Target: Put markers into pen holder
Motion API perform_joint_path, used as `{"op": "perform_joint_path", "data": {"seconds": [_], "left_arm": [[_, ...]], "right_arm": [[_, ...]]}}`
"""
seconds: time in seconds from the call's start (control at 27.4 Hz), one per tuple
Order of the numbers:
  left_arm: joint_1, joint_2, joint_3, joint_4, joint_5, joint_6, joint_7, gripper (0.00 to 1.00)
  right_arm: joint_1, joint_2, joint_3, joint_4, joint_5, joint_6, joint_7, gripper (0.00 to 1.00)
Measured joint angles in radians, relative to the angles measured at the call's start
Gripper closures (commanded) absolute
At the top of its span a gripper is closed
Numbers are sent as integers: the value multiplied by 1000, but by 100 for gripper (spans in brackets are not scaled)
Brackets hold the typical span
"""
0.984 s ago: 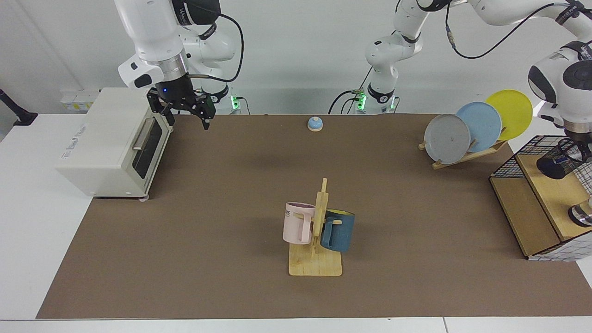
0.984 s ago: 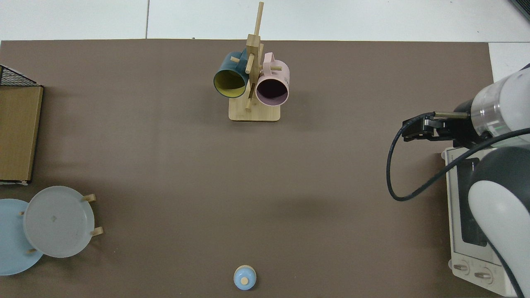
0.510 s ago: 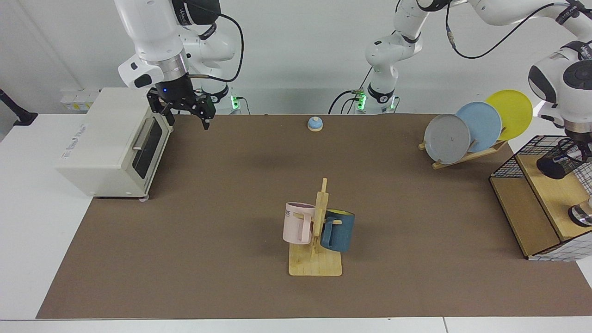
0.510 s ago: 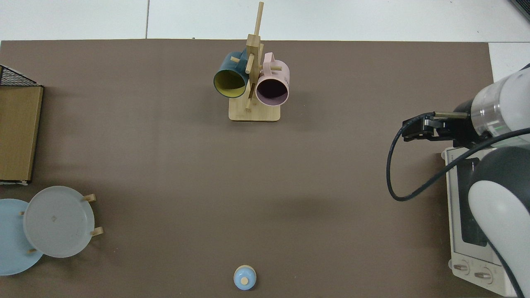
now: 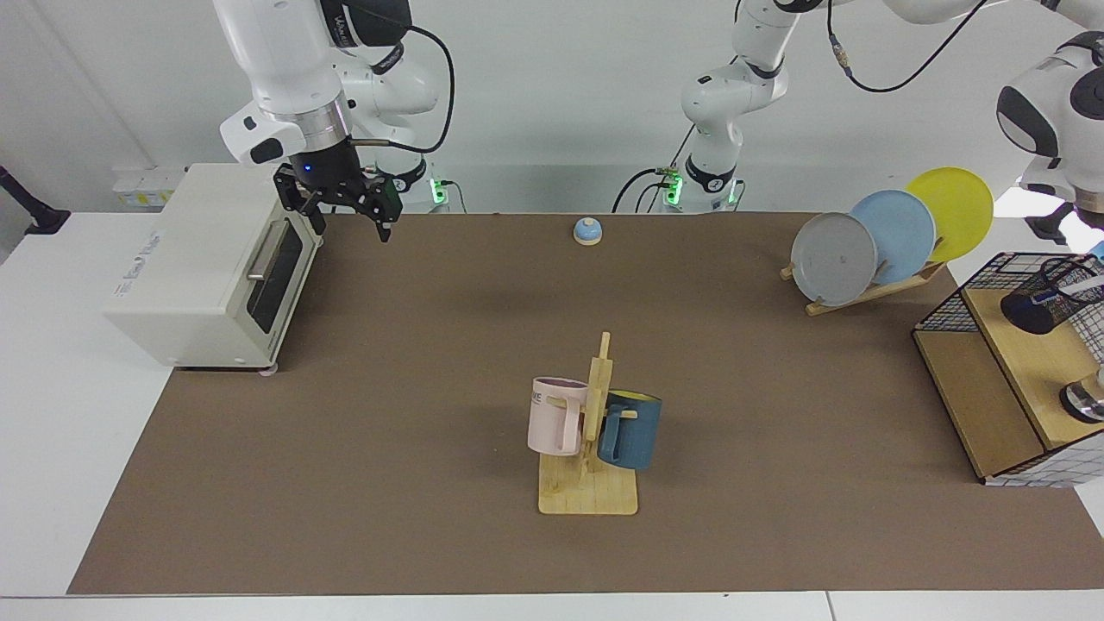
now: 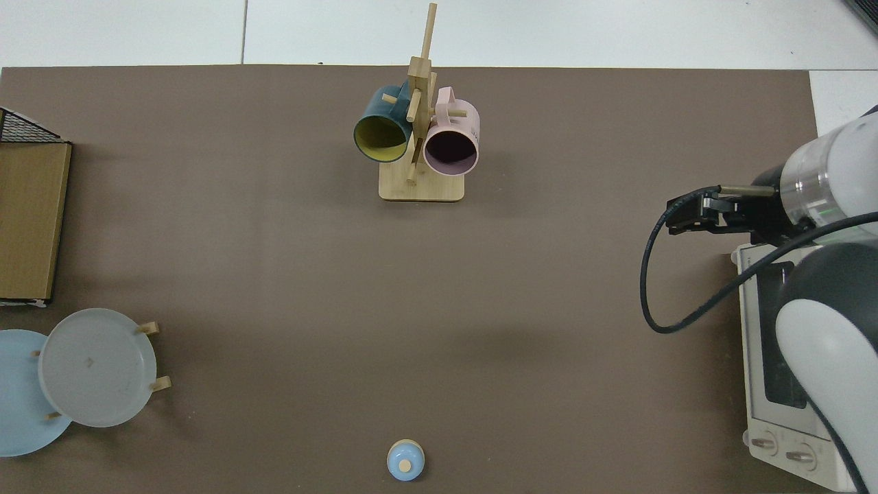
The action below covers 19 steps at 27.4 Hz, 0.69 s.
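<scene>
change: left arm has risen since the earlier frames, away from the pen holder (image 5: 1045, 304); its gripper is now cut off at the facing view's right edge.
right gripper (image 5: 345, 210): waits beside the toaster oven (image 5: 207, 263), fingers spread wide, holding nothing.
left gripper: fully open.
pen holder: black wire-mesh cup, tilted, in the rectangular wire basket (image 5: 953, 304).
marker (image 5: 1047, 297): blue bit inside the cup.
plates: three round, on a wooden rack (image 5: 871, 291).
mugs: two, pink (image 5: 555, 416) and blue (image 5: 632, 429).
</scene>
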Motion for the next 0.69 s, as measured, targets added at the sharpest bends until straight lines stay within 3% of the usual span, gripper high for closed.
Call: {"op": "perform_joint_path", "data": {"seconds": [0.29,0.69], "left_arm": [[-29,-6,-7,77,-138,-43,-35,0],[-137,-71,-39,104,-301,-239,-440,0]], "right_arm": [[0,0,0,0,0,0,0,1],[0,0,0,0,0,0,0,1]]}}
